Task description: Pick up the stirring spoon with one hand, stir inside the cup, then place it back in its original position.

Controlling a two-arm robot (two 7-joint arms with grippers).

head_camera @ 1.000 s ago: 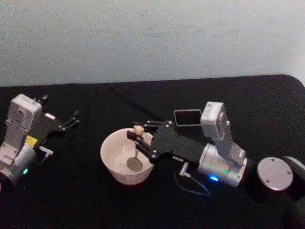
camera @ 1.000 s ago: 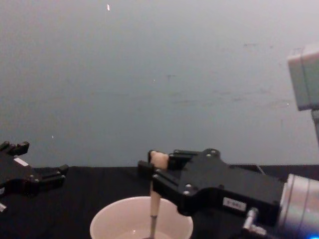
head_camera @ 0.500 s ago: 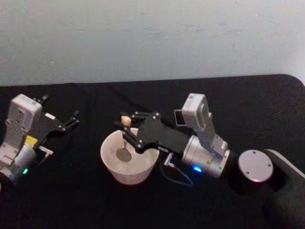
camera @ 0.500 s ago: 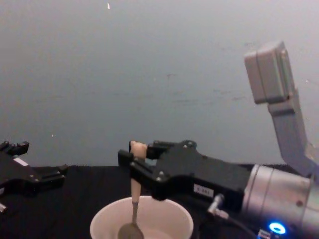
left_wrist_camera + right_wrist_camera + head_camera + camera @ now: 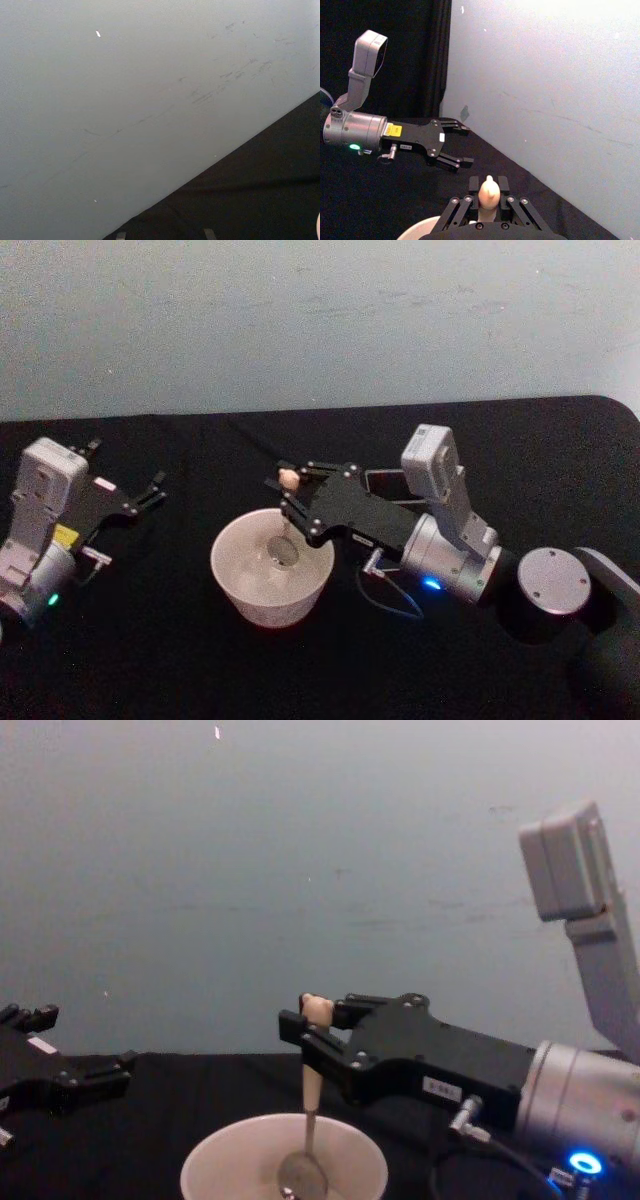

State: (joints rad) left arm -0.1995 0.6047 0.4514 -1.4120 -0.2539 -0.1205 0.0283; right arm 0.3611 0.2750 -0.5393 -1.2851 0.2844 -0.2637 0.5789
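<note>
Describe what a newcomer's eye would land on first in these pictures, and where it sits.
First comes the right gripper near the table's middle, shut on the stirring spoon, which hangs upright with its metal bowl down inside the cup. The cream-white cup also stands out sharply against the black table. At the left side, the left gripper sits idle with its fingers open.
</note>
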